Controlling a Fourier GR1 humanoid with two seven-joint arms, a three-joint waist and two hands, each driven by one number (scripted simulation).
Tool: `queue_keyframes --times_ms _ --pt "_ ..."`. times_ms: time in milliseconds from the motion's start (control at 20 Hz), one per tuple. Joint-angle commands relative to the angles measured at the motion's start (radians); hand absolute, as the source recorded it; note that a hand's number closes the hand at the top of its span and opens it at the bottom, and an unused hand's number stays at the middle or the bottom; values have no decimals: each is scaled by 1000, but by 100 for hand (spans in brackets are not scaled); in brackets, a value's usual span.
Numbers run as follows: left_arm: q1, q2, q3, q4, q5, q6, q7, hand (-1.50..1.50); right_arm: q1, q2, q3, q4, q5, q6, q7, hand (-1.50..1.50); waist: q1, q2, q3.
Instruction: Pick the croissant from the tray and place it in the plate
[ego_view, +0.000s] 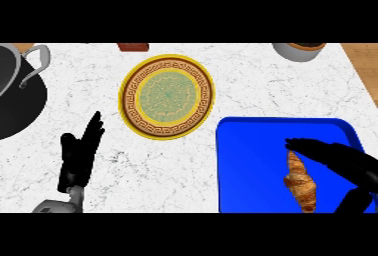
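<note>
The right hand (336, 157) reaches over the blue tray (247, 165), fingers straight beside the croissant (301, 182), to grasp it; the left hand (80, 150) rests open on the worktop (244, 70)

The blue tray (251, 165) is cut off by the lower band, as is the right hand (347, 165) at the right edge. A dark pot (15, 95) runs off at left. A brown object (133, 47) and a grey bowl (299, 50) are clipped at the top.
</note>
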Motion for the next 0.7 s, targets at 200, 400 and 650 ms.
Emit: queue_keyframes --times_ms 200,400,650 --pt "15 -44 52 50 -50 -30 -53 0 -11 66 -53 87 110 37 -90 -150 0 0 0" --pt "-31 -71 58 89 -73 -36 -48 0 -21 153 -14 142 201 -27 -68 -150 -1 1 0" --pt "-21 -62 105 35 -53 -95 -2 0 -21 162 -60 55 213 92 -28 -150 -1 0 0"
